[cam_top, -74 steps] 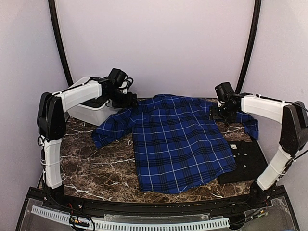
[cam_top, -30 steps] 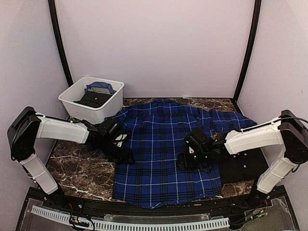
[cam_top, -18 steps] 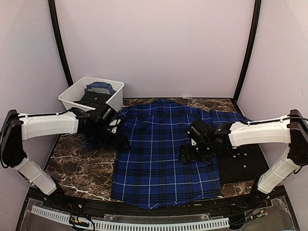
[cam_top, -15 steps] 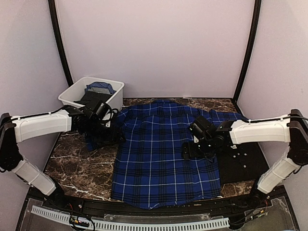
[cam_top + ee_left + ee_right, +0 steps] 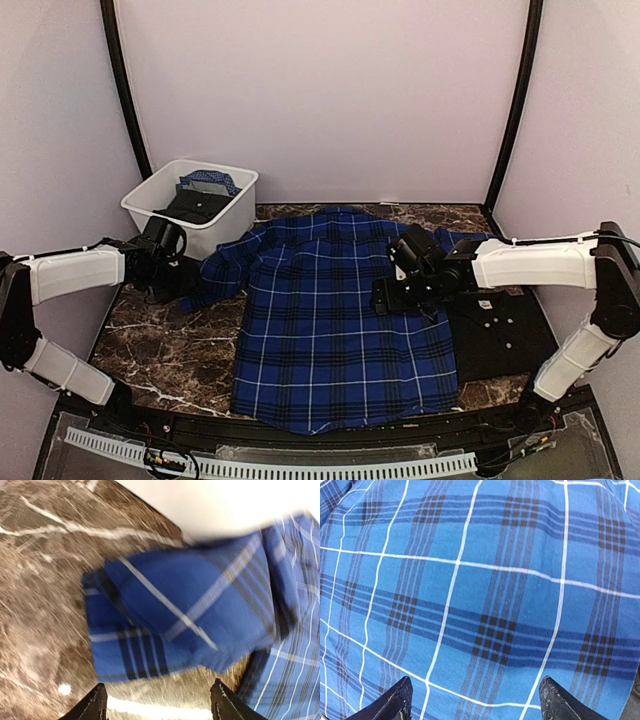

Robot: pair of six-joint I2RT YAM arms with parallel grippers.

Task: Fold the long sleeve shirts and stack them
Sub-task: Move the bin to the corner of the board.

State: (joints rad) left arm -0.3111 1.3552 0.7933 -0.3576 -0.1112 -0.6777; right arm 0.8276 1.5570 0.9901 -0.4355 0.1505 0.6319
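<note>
The royal-blue plaid shirt [image 5: 340, 330] lies spread flat mid-table, its left sleeve [image 5: 215, 272] bunched at its left edge. A plain black shirt [image 5: 505, 325] with white buttons lies to its right, partly under the plaid. My left gripper [image 5: 170, 283] hovers open just left of the sleeve; in the left wrist view the sleeve [image 5: 185, 615] lies ahead of the empty gripper [image 5: 159, 707], over bare marble. My right gripper [image 5: 385, 295] hangs open above the plaid shirt's right half; the right wrist view has plaid cloth [image 5: 485, 590] filling the frame beyond the gripper [image 5: 476, 705].
A white tub [image 5: 232, 212] with dark and blue clothing inside stands at the back left, right behind the left wrist; it shows as a white blur [image 5: 225, 505] in the left wrist view. Dark marble table [image 5: 170, 350] shows bare at the front left.
The left gripper has drawn back leftward off the plaid shirt, leaving the sleeve bunched at its edge. The right gripper has moved leftward and toward the front over the shirt.
</note>
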